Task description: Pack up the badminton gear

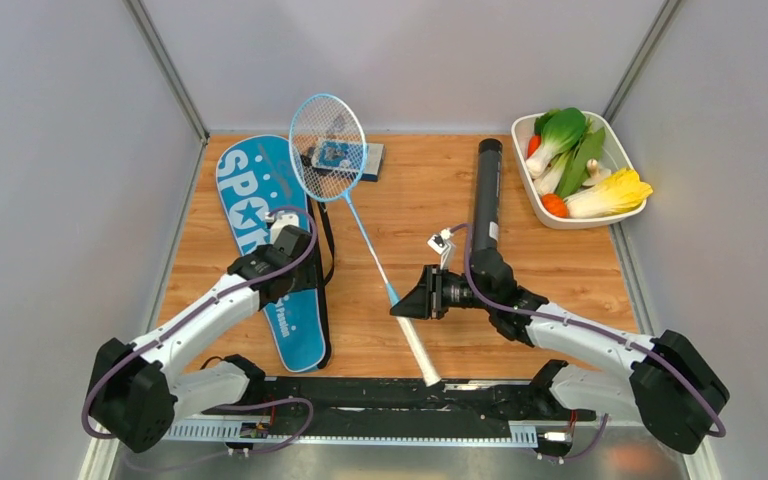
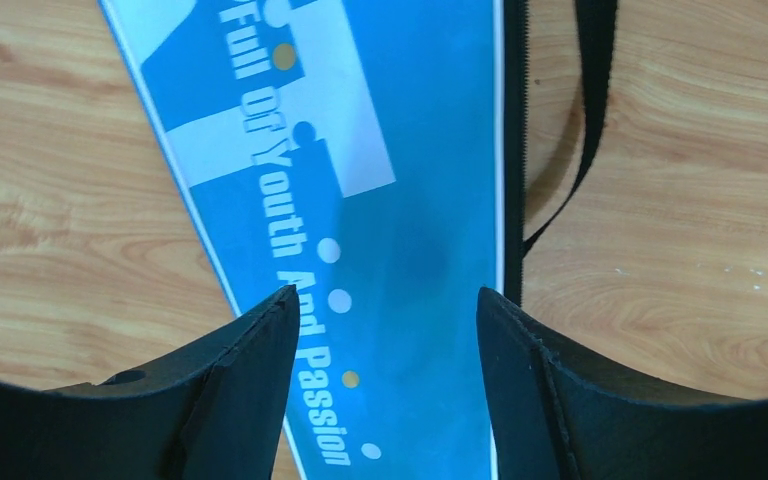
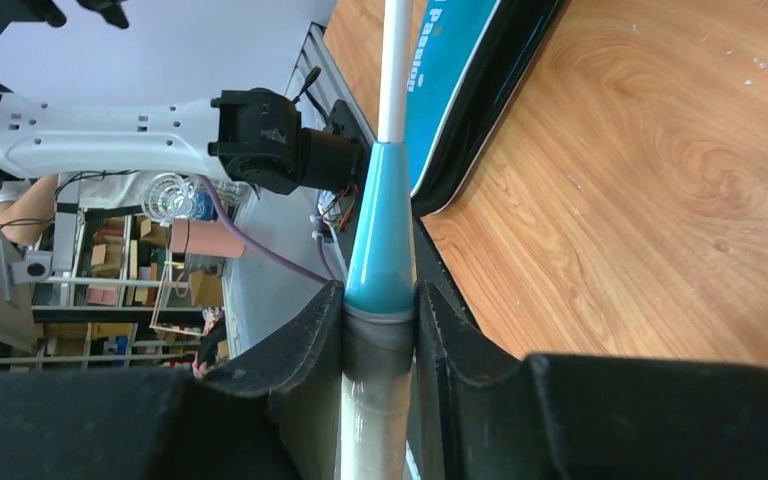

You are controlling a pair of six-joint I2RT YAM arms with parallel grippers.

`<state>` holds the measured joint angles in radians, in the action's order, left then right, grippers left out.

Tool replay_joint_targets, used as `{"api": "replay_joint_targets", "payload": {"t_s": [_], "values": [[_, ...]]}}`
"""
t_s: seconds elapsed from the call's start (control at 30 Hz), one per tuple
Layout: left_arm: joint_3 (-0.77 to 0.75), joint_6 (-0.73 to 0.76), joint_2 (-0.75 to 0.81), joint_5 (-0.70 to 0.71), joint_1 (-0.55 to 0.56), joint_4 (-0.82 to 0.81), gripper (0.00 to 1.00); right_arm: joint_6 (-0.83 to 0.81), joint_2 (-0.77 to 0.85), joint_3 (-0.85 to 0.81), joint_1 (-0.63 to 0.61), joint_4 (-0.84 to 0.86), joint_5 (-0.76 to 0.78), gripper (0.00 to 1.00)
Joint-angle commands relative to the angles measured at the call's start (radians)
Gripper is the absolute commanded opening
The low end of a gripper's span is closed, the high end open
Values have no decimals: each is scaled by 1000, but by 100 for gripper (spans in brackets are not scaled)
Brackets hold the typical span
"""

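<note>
A light-blue-framed racket (image 1: 328,145) runs diagonally across the middle of the table, its white handle (image 1: 418,350) pointing at the near edge. My right gripper (image 1: 403,305) is shut on the racket where the blue cone (image 3: 380,240) meets the handle, and its fingers (image 3: 315,340) press both sides. The blue "SPORT" racket cover (image 1: 265,200) lies flat at the left. My left gripper (image 2: 388,300) hangs open just above the cover's (image 2: 400,200) narrow part, with nothing between its fingers. A long black tube (image 1: 486,185) lies right of centre.
A small blue box (image 1: 352,158) sits under the racket head at the back. A white tray (image 1: 526,160) of vegetables stands at the back right. The cover's black strap (image 2: 590,120) lies on the wood beside it. Grey walls close in left and right.
</note>
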<state>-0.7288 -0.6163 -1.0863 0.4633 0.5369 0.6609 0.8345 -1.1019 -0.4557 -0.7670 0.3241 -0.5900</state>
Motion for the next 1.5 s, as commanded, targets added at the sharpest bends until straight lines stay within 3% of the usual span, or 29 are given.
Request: {"api": "replay_joint_targets", "payload": {"t_s": [0.0,0.3,0.53,0.67,0.77,0.83,0.87,1.13,1.47], "values": [[-32,47,-24,-100,-5,-124,72,-4,4,-6,3,135,-61,0],[-21,41,-149,-239,-6,-229,71,17,66,34,3,26,54,0],[-33,42,-269,-150,-4,-195,64,31,104,77,3,28,85,0],[-32,47,-276,-148,-5,-190,44,64,113,113,3,55,98,0],[-28,49,-251,-148,-4,-177,17,112,121,143,3,92,104,0],[-28,48,-220,-142,-4,-162,3,129,124,150,3,97,107,0],[-27,45,-208,-136,-5,-155,1,132,126,150,3,93,108,0],[-14,-28,-30,-88,-4,-89,0,192,98,190,-11,119,94,0],[4,-83,80,-123,-4,-83,0,327,-40,171,-111,314,7,0]]}}
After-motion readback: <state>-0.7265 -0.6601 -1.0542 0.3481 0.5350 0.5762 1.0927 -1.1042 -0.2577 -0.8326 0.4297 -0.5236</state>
